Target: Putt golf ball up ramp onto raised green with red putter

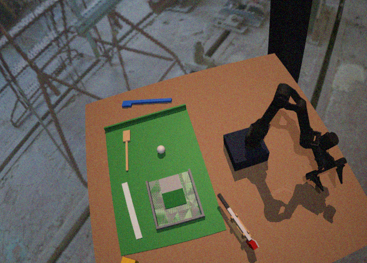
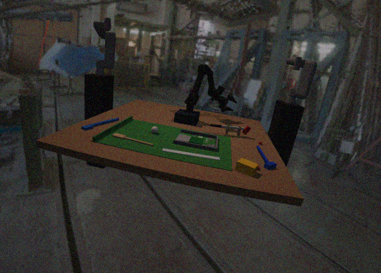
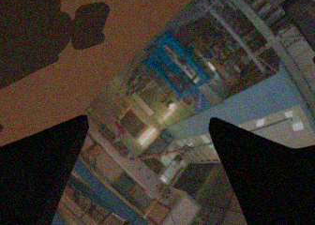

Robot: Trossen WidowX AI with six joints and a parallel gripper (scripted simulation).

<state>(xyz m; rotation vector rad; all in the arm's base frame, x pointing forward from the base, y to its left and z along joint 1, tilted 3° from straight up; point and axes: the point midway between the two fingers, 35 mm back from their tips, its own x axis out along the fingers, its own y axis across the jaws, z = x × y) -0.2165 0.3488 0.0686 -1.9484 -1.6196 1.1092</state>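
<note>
The red putter [image 1: 237, 220] [image 2: 225, 126], with a black grip, white shaft and red head, lies on a small wooden stand beside the mat's right edge. The white golf ball [image 1: 160, 149] [image 2: 155, 129] rests on the green mat [image 1: 139, 162] [image 2: 128, 147]. The ramp is in a grey-walled frame [image 1: 181, 223] [image 2: 218, 144], with the raised green [image 1: 174, 198] [image 2: 195, 139] inside; no ball is on it. My gripper [image 1: 331, 185] [image 2: 232, 104] [image 3: 149, 122] is wide open and empty, in the air near the table's far right edge, well away from the putter.
A blue club [image 1: 148, 101] [image 2: 101, 123] lies behind the mat. A wooden paddle [image 1: 126, 153] [image 2: 132, 139] and a white strip [image 1: 131, 211] [image 2: 190, 154] lie on the mat. A yellow block [image 1: 128, 259] [image 2: 246, 166] and another blue club [image 2: 263, 156] lie past its end.
</note>
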